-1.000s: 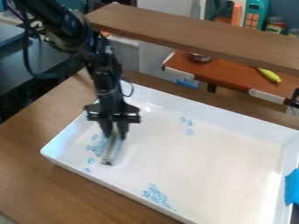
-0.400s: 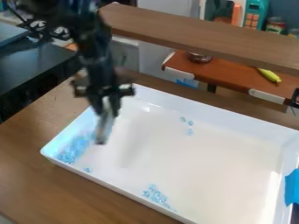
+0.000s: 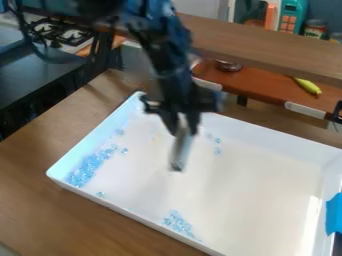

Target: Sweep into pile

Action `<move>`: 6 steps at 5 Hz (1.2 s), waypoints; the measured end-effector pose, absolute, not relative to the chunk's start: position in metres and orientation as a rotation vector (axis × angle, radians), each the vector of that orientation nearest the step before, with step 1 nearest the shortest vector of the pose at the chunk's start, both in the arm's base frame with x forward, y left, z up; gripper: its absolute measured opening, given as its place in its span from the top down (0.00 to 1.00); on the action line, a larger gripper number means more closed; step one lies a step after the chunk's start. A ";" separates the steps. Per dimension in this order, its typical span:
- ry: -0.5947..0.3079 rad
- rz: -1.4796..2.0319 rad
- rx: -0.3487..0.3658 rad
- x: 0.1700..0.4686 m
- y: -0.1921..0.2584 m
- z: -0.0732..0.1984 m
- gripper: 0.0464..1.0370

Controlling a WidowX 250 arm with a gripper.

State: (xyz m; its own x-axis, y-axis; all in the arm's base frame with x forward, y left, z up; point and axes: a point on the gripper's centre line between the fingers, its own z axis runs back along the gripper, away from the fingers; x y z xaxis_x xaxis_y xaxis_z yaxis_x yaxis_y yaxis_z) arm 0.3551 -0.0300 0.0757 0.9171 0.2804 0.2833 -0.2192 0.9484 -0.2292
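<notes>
Your jaws hold a sweeping tool (image 3: 180, 154), long axis slanting toward the camera. Within the tray (image 3: 267, 136), the largest bead cluster (image 3: 85, 169) lies camera-left of them, a smaller cluster (image 3: 176, 223) nearer the camera.

A white rectangular tray (image 3: 260, 200) lies on the brown wooden surface (image 3: 40, 210). In it, small translucent blue beads (image 3: 90, 167) gather along the left wall, a smaller cluster (image 3: 178, 222) by the front wall, a few towards the back. Behind the tray runs a long brown wooden board (image 3: 267, 45).
</notes>
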 end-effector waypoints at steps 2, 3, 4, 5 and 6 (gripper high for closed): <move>-0.212 0.195 -0.236 0.346 -0.108 0.037 0.69; -0.183 0.202 -0.220 0.342 -0.115 0.023 0.69; -0.230 0.191 -0.198 0.348 -0.110 0.022 0.69; -0.216 0.163 -0.169 0.335 -0.102 0.007 0.69; -0.215 0.194 -0.154 0.326 -0.083 -0.005 0.69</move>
State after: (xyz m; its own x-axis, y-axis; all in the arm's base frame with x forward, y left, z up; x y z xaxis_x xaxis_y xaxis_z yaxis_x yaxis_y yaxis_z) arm 0.3257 -0.0830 -0.0047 0.9585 0.2068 0.1960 -0.1742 0.9697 -0.1716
